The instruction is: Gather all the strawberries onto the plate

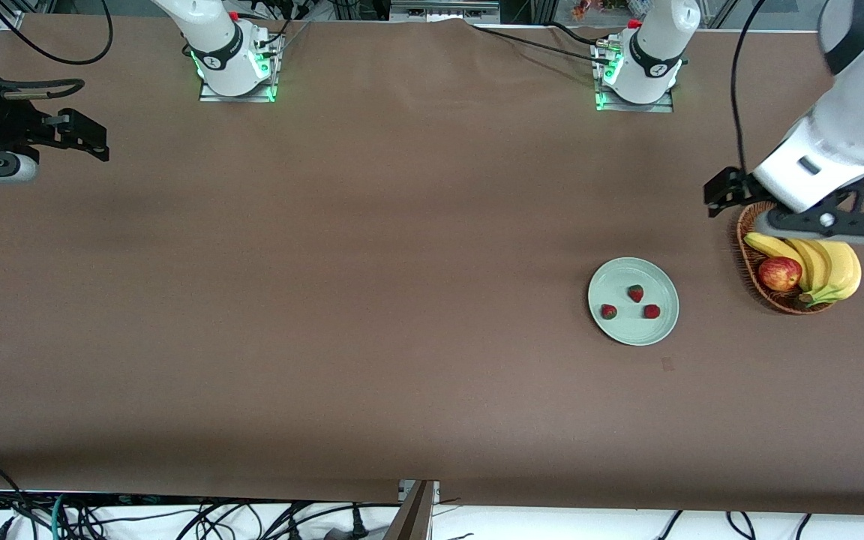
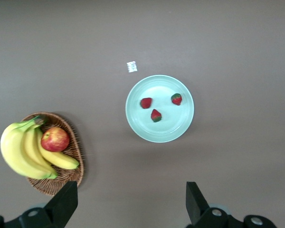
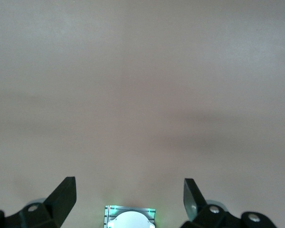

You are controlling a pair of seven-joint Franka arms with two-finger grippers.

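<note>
Three strawberries (image 1: 635, 293) (image 1: 609, 311) (image 1: 652, 311) lie apart from one another on the pale green plate (image 1: 631, 335), toward the left arm's end of the table. In the left wrist view the same strawberries (image 2: 146, 102) (image 2: 156, 115) (image 2: 176, 99) sit inside the plate (image 2: 156, 132). My left gripper (image 1: 722, 194) (image 2: 132, 204) hangs high beside the wicker basket, open and empty. At the right arm's end my right gripper (image 1: 87, 137) (image 3: 129, 197) waits over bare table, open and empty too.
A wicker basket (image 1: 775, 302) (image 2: 62, 179) with an apple (image 1: 780, 274) (image 2: 55, 138) and bananas (image 1: 831, 266) (image 2: 19, 152) stands beside the plate, at the left arm's end. A small white scrap (image 2: 131, 67) lies near the plate. The right arm's base (image 3: 129, 219) shows under its gripper.
</note>
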